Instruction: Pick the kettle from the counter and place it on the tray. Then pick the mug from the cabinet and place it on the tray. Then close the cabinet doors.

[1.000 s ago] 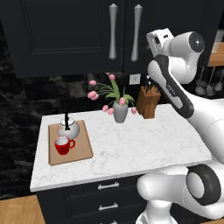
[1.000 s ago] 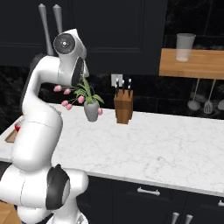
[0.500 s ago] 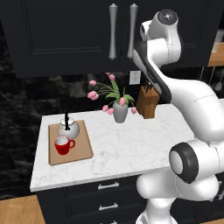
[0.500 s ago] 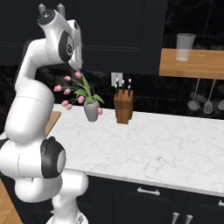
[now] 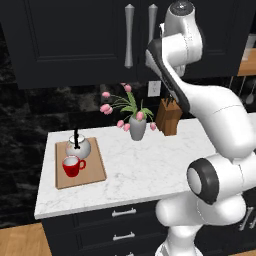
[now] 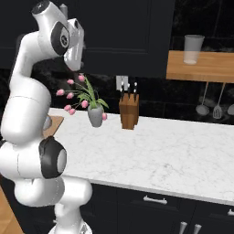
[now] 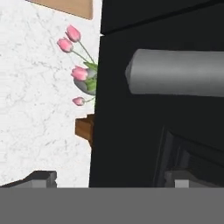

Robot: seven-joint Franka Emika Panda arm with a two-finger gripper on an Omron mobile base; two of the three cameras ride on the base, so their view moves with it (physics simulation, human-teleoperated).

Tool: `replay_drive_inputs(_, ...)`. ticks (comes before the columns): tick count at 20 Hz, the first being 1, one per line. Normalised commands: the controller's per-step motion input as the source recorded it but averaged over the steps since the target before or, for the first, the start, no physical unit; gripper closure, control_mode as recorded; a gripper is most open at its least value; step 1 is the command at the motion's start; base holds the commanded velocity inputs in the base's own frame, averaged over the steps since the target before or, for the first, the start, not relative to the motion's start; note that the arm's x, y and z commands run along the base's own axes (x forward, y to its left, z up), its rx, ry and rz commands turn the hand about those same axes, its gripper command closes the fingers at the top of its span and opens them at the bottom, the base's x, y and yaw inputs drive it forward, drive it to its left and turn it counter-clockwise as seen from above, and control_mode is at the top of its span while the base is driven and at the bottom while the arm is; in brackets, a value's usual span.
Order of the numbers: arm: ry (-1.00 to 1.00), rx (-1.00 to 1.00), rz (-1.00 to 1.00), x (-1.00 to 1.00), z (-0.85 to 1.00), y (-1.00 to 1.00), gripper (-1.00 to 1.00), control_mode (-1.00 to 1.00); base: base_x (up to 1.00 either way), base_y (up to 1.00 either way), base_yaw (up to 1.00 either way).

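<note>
my fingers stand apart, holding nothing, near the silver handle (image 7: 175, 78) of the shut cabinet doors (image 5: 75, 40); kettle (image 5: 77, 146) and mug (image 5: 73, 166) sit on the tray (image 5: 95, 170) at the marble counter (image 5: 140, 165) end.

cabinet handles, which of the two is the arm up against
The right handle, partly hidden behind the arm's upper links. The left handle stands in plain sight, clear of the arm. Both doors look shut.

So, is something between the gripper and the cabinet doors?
Nothing visible. In the hand view the gripper faces the black door directly, with its silver handle just ahead. The tulip vase stands lower, on the counter.
</note>
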Motion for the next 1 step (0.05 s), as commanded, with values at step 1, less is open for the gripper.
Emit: replay_drive_inputs(1,0.0,0.0,0.0,0.0,-0.39,-0.18,-1.0,-1.0,0.0,0.0,0.0)
